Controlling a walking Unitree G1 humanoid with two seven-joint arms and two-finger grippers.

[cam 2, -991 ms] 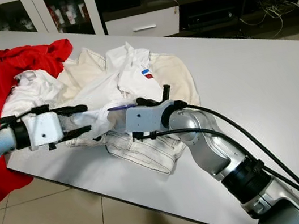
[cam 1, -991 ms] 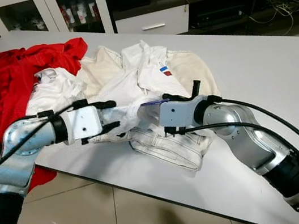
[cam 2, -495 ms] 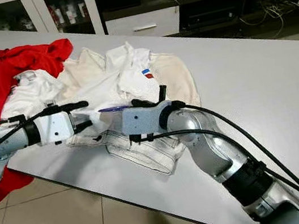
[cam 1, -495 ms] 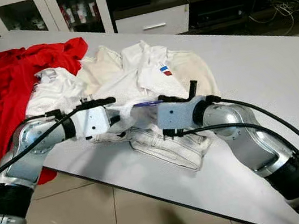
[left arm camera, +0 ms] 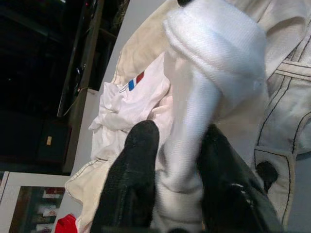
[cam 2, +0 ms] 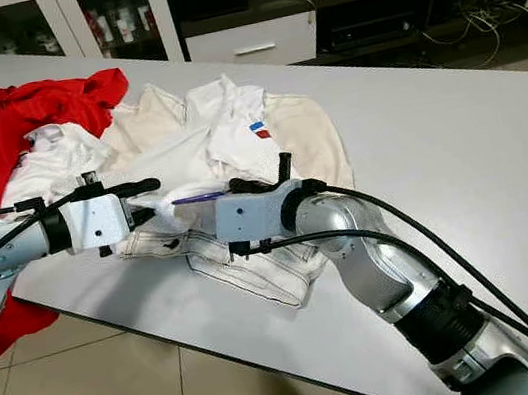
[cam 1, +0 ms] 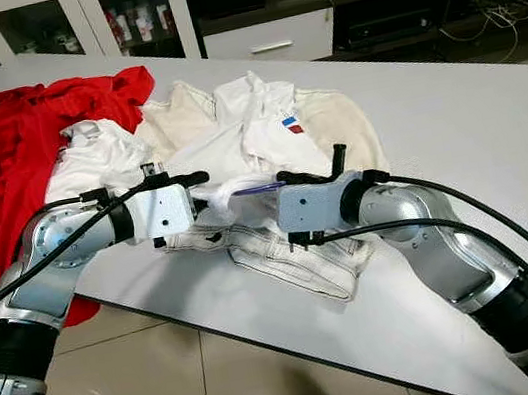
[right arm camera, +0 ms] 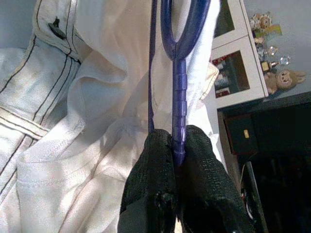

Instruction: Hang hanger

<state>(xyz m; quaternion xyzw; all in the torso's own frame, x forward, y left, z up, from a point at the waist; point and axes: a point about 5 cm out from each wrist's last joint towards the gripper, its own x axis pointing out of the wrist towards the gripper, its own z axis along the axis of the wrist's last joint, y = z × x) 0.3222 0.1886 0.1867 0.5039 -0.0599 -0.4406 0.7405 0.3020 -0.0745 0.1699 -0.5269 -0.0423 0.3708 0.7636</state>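
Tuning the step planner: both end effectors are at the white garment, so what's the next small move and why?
Probably ease the blue hanger further into the white garment. The right end effector is shut on the hanger's shaft, whose tip lies against the cloth, and the left end effector pinches a fold of that garment, holding it up off the table.

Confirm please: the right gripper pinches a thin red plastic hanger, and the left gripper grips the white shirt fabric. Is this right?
Only the colour is wrong. In the right wrist view, the right gripper pinches a thin blue-purple plastic hanger, not red. The left gripper does grip the white shirt fabric.
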